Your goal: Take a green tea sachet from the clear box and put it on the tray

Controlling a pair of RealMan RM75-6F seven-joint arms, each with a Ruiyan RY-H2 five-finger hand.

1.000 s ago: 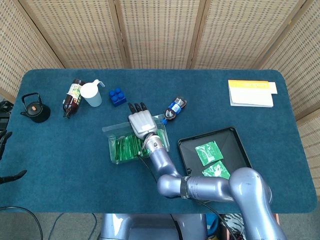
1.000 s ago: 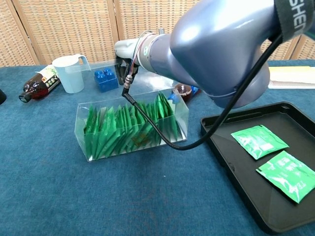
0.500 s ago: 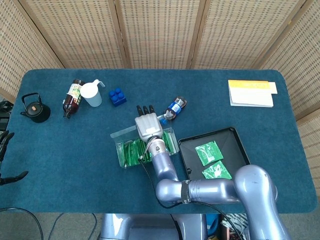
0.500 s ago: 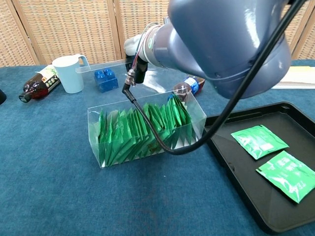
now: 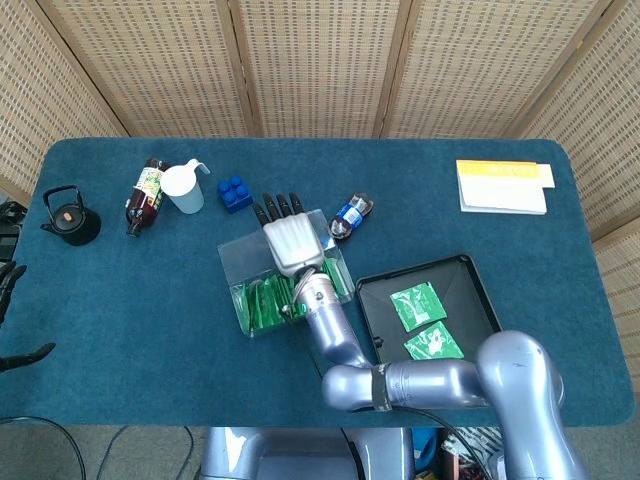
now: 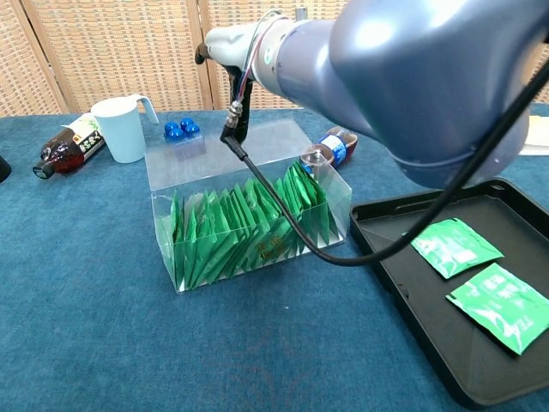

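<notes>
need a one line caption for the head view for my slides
Right hand poised over the clear box of green sachets, beside a black tray already holding two.

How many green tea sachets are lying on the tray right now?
2. One sachet lies mid-tray; the other sachet lies nearer the robot, at the front edge. None appear hidden.

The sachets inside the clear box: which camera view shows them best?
The chest view: the green sachets stand in a row, seen through the near wall of the clear box. In the head view the right hand and its arm cover much of the box, leaving only green patches.
</notes>
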